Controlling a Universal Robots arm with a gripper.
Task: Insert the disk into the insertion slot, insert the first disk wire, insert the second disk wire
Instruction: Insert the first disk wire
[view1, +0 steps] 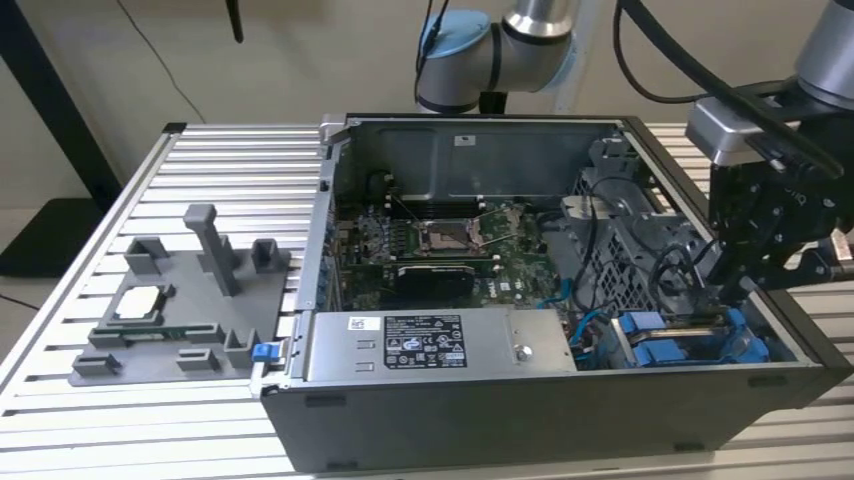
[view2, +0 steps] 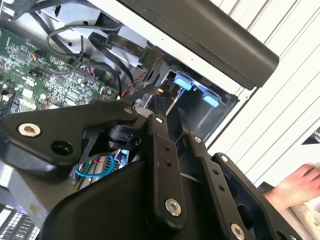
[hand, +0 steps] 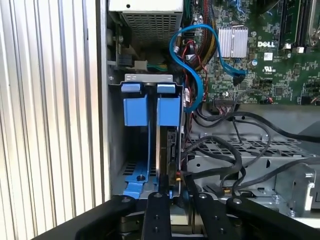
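The disk (hand: 169, 150) is seen seated on edge in the insertion slot (hand: 148, 78), blue carrier tab level with its neighbour, so that step looks done. The gripper (hand: 177, 177) is set right at the disk's near edge. Its fingers (view2: 159, 145) are spread apart, with no plug of a disk wire (view2: 141, 81) held between them. In the exterior view the arm is dropped steeply over the computer case (view1: 534, 420) at that view's right, wrist tipped toward the slot
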